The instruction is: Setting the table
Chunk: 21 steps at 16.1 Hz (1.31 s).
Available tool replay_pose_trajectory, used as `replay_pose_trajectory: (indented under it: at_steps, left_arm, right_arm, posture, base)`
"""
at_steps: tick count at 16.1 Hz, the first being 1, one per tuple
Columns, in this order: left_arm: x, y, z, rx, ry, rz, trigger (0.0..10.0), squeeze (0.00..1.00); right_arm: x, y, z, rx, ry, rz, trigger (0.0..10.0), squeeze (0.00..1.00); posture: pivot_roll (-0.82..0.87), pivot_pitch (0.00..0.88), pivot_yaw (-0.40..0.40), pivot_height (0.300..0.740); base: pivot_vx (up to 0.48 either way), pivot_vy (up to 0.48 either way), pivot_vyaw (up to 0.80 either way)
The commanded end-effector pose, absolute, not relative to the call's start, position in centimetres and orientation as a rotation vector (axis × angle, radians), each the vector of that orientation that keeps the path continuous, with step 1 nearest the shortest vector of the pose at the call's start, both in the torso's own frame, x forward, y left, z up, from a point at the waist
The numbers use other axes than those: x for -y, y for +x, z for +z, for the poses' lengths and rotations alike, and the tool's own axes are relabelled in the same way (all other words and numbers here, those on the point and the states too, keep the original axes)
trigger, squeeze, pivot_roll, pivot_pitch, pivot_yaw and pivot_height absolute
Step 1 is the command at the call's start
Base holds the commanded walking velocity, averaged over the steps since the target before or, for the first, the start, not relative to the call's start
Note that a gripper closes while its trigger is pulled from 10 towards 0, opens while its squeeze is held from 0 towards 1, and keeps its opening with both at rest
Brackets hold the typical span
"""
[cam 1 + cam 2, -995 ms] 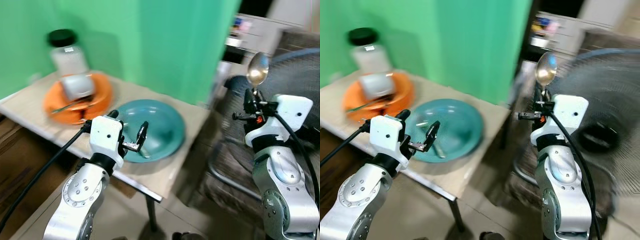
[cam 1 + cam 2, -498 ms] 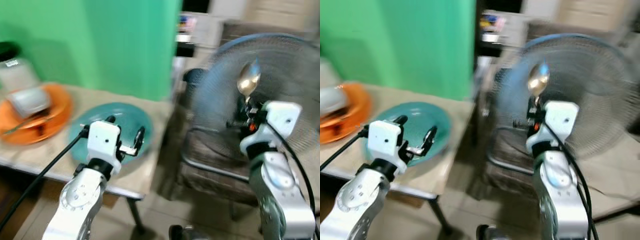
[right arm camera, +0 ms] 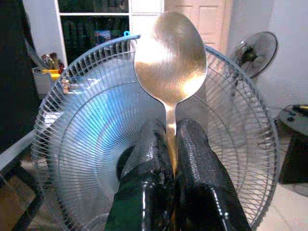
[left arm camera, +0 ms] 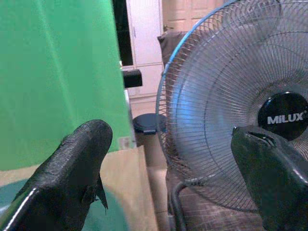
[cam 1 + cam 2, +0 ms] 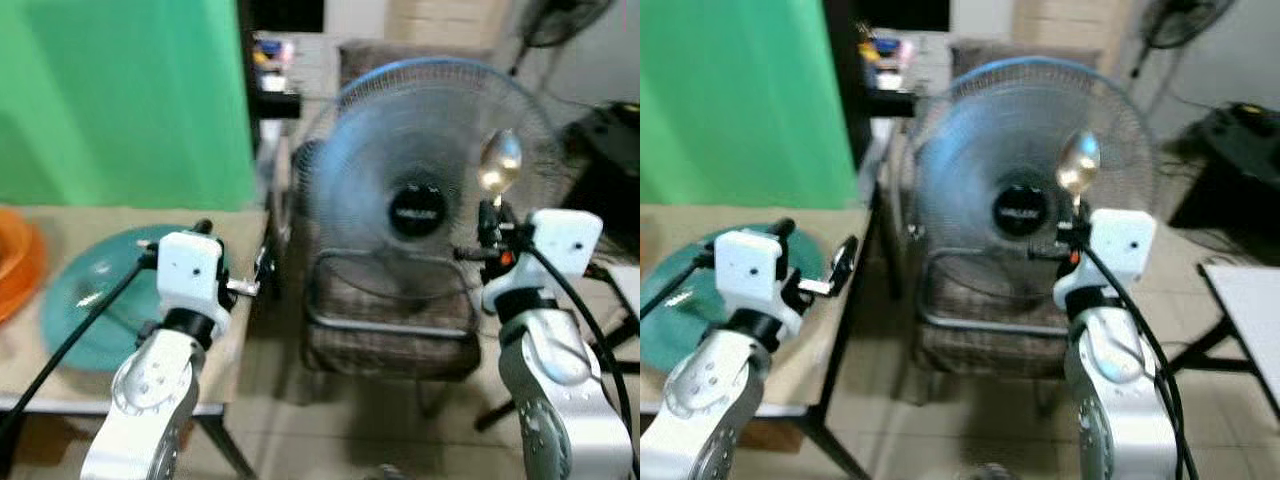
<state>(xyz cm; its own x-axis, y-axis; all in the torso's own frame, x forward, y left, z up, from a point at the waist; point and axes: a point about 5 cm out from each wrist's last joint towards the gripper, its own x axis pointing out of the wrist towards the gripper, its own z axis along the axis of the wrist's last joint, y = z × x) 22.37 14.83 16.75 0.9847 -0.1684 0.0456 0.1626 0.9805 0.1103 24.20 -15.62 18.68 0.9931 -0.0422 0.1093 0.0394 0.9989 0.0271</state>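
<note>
1. Swung to the right, away from the table, the whole head view
2. Now dead ahead: a standing fan with a chair beneath it
3. Gone off the left edge: the jar and the cup; just a sliver left of the orange plate
4. Pushed over to the left edge, the teal plate

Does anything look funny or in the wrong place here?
Yes, a bit. The right gripper pinches a spoon upright by its handle, bowl up, in front of a big electric fan, away from the table. The teal plate sits there with no spoon beside it. Nothing looks spilled or broken.
</note>
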Motion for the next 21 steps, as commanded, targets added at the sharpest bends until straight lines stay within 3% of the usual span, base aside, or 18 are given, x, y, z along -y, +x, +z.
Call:
replay_pose_trajectory:
  at_steps: [1, 7, 13, 18, 21]
  left_arm:
    - [-15.2, 22.8, 16.7, 0.062, 0.121, -0.137, 10.0, 0.0]
    - [-17.7, 24.1, 17.2, 0.073, 0.171, -0.054, 10.0, 0.0]
    - [-15.5, 23.6, 15.6, 0.008, 0.101, -0.131, 10.0, 0.0]
    - [-15.6, 23.8, 15.7, 0.003, 0.132, -0.114, 10.0, 0.0]
    - [-16.5, 23.9, 15.5, -0.022, 0.129, -0.029, 10.0, 0.0]
  right_arm:
    - [16.2, 24.5, 18.1, 0.069, 0.016, -0.073, 10.0, 0.0]
    - [17.1, 24.1, 16.6, -0.068, -0.003, 0.023, 10.0, 0.0]
    - [17.3, 23.8, 17.2, -0.066, -0.022, -0.069, 10.0, 0.0]
    - [16.0, 24.5, 17.2, -0.058, 0.044, -0.015, 10.0, 0.0]
    - [16.6, 24.4, 17.0, -0.052, 0.022, -0.011, 10.0, 0.0]
  posture:
    - [0.02, 0.0, 0.004, 0.74]
    - [0.02, 0.0, -0.001, 0.74]
    - [-0.02, 0.0, 0.016, 0.74]
    - [-0.02, 0.0, 0.019, 0.74]
    - [-0.01, 0.0, 0.017, 0.74]
  base:
    - [0.0, 0.0, -0.8]
    - [0.0, 0.0, -0.8]
    - [0.0, 0.0, -0.8]
    - [0.0, 0.0, -0.8]
    - [0.0, 0.0, -0.66]
